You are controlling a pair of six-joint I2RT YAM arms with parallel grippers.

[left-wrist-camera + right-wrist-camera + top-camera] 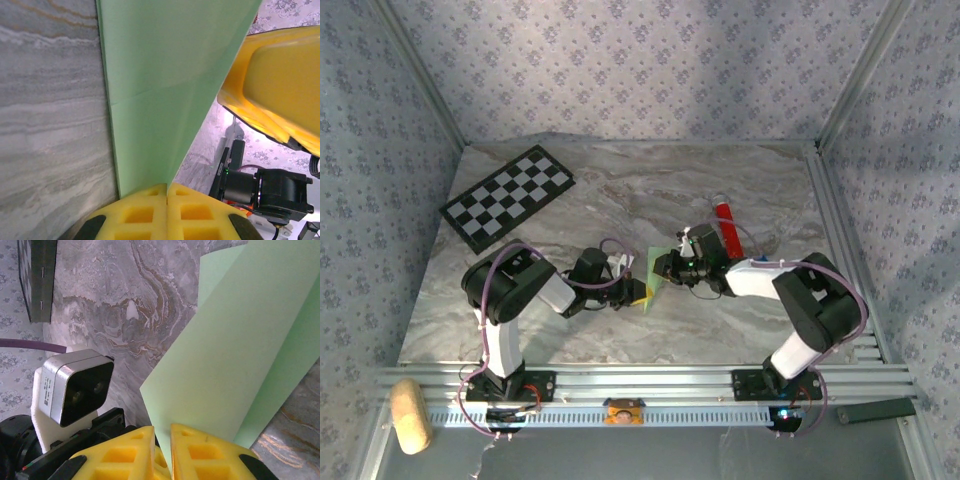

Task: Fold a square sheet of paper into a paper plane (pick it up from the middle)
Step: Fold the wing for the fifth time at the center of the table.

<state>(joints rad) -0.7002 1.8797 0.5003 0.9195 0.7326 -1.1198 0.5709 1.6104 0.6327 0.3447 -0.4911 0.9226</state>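
The square sheet of paper is light green, folded along a crease, and stands on edge over the middle of the marble table. My left gripper comes in from the left and is shut on its lower edge; the sheet rises away from the yellow pads. My right gripper faces it from the right. In the right wrist view its jaws keep a narrow gap, and the sheet runs into that gap against the right pad. The paper plane is not yet finished.
A red tube lies just behind the right wrist. A black-and-white checkerboard lies at the far left. The left wrist's camera sits close beside the right fingers. A tan block rests off the table at the near left.
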